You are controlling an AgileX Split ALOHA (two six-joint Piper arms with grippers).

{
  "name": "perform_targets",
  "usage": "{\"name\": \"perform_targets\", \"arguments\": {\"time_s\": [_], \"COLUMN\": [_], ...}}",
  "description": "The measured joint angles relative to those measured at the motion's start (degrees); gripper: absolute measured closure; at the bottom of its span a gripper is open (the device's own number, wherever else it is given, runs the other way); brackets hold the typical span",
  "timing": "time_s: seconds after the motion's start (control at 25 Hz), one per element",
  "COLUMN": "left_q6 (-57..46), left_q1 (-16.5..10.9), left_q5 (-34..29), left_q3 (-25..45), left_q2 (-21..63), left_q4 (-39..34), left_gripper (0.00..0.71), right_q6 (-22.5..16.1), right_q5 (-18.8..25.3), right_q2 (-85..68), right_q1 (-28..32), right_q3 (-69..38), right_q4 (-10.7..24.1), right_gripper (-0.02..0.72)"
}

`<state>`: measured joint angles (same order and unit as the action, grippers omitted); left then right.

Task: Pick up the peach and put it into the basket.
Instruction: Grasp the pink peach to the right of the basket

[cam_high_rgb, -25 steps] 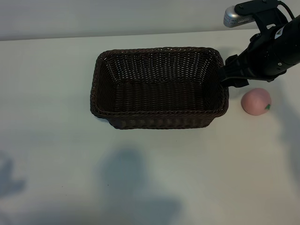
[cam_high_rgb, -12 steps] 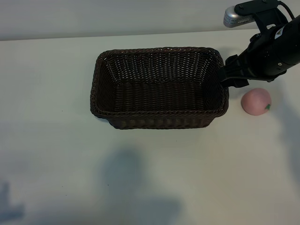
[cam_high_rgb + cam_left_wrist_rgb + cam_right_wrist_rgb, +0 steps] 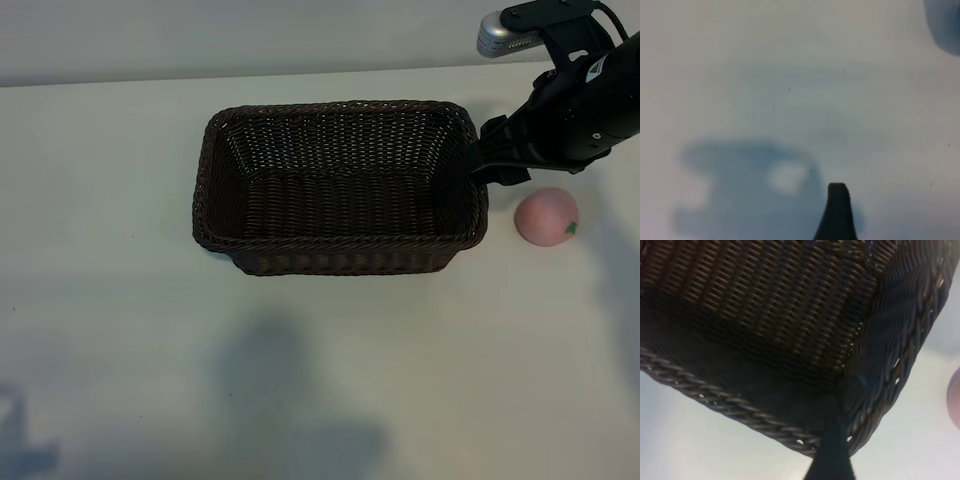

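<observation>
1 peach beside 1 basket, apart.

the table is a plain pale surface, carrying the basket and the peach. the basket sits just beside the right gripper, its near end wall seemingly touching the fingers, while the peach lies just past the gripper's other side, apart from the basket.

peach on table | beside basket | right arm above
</observation>
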<state>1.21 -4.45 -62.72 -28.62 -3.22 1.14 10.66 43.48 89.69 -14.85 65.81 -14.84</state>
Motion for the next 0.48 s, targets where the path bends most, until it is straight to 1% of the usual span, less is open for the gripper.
{"name": "perform_targets", "arguments": {"time_s": [0.28, 0.4, 0.48], "left_q6": [0.0, 0.1, 0.1], "left_q1": [0.0, 0.0, 0.0], "left_q5": [0.1, 0.1, 0.1], "left_q3": [0.0, 0.0, 0.0], "left_q2": [0.0, 0.0, 0.0], "left_q4": [0.0, 0.0, 0.0], "left_gripper": [0.141, 0.149, 0.152], "right_q6": [0.0, -0.2, -1.6], "right_q5": [-0.6, -0.1, 0.4], "right_q2": [0.0, 0.0, 0.1], "right_q1": [0.0, 0.0, 0.1], "right_q3": [0.0, 0.0, 0.0], "right_q4": [0.1, 1.3, 2.7], "right_gripper": [0.108, 0.109, 0.118]}}
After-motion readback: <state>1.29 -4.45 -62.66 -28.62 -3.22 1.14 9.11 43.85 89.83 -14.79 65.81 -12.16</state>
